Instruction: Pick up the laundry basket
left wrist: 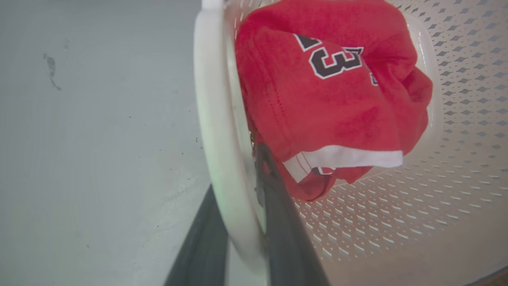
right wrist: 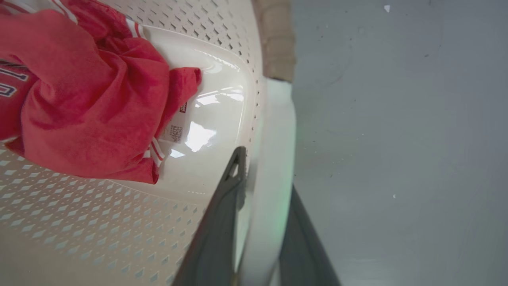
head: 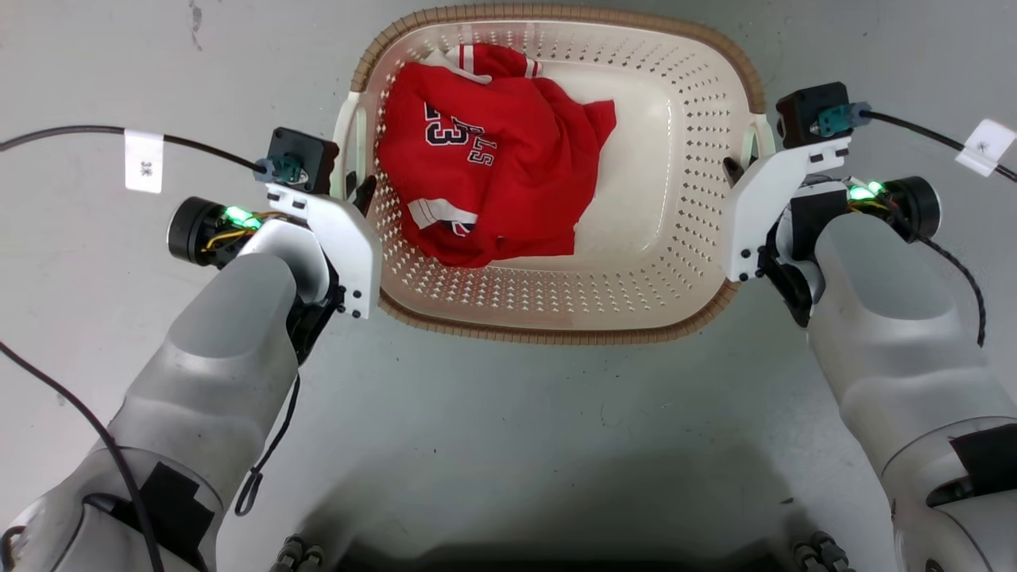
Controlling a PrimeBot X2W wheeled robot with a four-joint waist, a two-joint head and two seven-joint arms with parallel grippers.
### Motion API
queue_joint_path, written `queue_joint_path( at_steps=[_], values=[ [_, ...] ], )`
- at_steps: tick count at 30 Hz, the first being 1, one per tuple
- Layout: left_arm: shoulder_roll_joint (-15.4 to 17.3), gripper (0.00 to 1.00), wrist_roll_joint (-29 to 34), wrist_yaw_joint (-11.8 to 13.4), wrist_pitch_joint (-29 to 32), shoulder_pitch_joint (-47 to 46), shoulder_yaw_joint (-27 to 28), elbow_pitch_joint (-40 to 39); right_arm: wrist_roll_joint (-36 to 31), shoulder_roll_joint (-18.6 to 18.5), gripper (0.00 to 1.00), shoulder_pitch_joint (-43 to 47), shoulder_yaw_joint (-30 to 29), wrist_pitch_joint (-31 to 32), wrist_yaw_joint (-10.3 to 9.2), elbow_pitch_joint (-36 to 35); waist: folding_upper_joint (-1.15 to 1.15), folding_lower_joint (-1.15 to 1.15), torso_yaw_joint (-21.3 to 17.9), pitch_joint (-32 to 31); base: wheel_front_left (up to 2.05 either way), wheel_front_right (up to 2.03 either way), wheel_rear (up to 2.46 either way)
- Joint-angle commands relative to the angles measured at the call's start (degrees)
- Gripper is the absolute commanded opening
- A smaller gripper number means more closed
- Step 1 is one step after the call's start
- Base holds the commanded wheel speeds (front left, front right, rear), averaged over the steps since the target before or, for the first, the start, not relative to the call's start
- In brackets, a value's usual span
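Straddling laundry basket (head: 556, 332) sides: left gripper (head: 361, 192) pinches left handle (head: 347, 143), right gripper (head: 735, 171) pinches right handle (head: 769, 135). Red jersey (head: 493, 159) inside basket.

Cream perforated laundry basket (head: 685, 163), brown rim, white handles, upright.

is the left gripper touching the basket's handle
Touching. The left wrist view shows the left gripper with its dark fingers either side of the white handle of the laundry basket, both pressed against it, no gap.
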Motion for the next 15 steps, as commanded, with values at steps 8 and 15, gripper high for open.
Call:
queue_joint_path(
  at_steps=[8, 15],
  values=[
    [1.83, 0.0, -5.77, 0.09, 3.51, 3.15, -5.92, -2.28, -0.64, -0.63, 0.0, 1.28, 1.25, 3.23, -0.03, 1.12, 0.0, 0.0, 0.0, -4.55, 0.0, 0.0, 0.0],
    [4.33, 0.0, -11.24, 0.09, 8.93, 6.13, -11.15, -5.93, -0.83, -0.64, 0.0, 2.87, 2.6, 9.69, -0.04, 1.56, 0.0, 0.0, -0.31, -11.85, 0.0, 0.0, 0.0]
  ],
)
